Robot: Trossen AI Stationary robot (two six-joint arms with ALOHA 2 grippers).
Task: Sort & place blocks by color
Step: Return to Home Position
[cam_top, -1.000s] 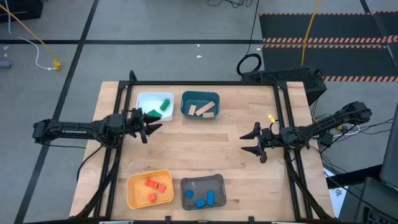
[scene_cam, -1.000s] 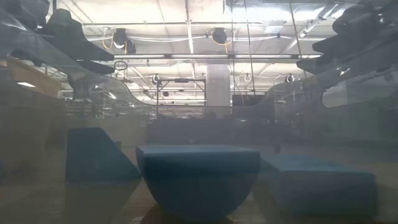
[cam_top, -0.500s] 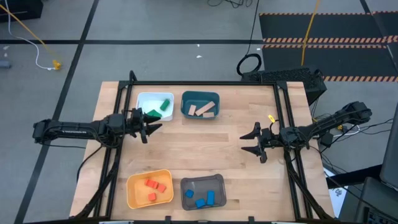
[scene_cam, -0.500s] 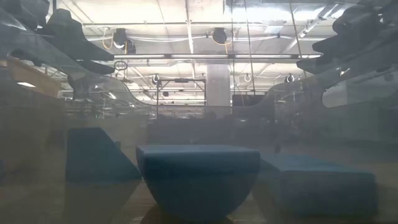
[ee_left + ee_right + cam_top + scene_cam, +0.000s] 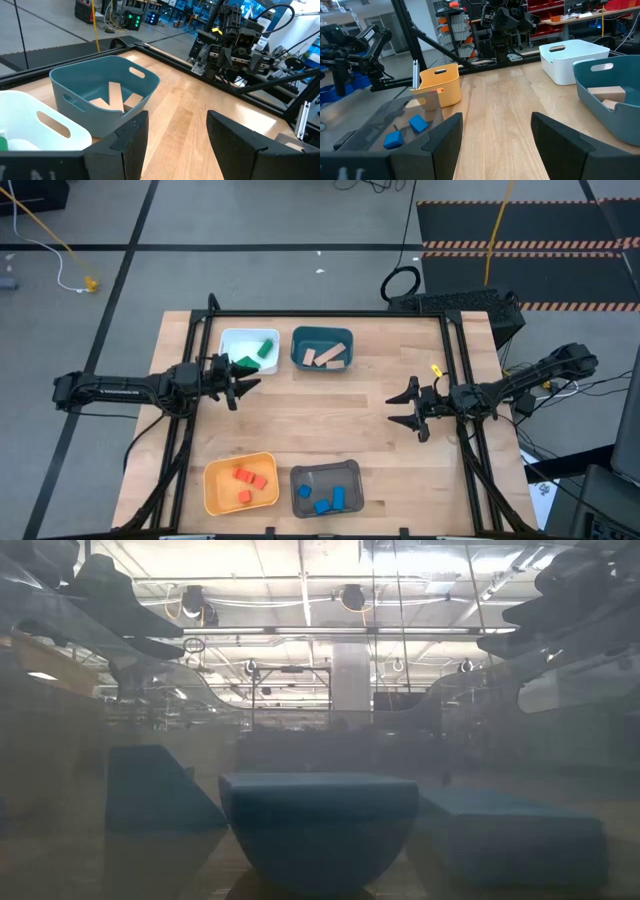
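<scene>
From above, the wooden counter (image 5: 330,425) carries four bins. In the upper left of the counter, a white bin (image 5: 236,343) holds the green blocks (image 5: 266,348). Just right of it, a teal bin (image 5: 321,338) holds the tan blocks (image 5: 328,357). At the lower edge, a yellow bin (image 5: 214,490) holds the red blocks (image 5: 250,477), and a grey bin (image 5: 345,473) beside it holds the blue blocks (image 5: 325,501). The left claw (image 5: 248,380) hangs at the left side of the counter, just below the white bin, with its fingers apart and nothing between them. The right claw (image 5: 398,410) hangs at the right side, also spread and empty. The two are well apart, pointing toward each other.

The table-height view is hazy. Three blue blocks fill its lower half, and dark arm parts show in the upper corners.

In the left wrist view, two dark fingers (image 5: 131,142) stand apart at the bottom over bare wood. The teal bin with tan blocks sits at centre left, the white bin at lower left, and the other arm at upper right.

In the right wrist view, the fingers (image 5: 441,145) are likewise apart. The yellow bin stands at centre left, the grey bin with blue blocks at lower left, and the white and teal bins at right.
</scene>
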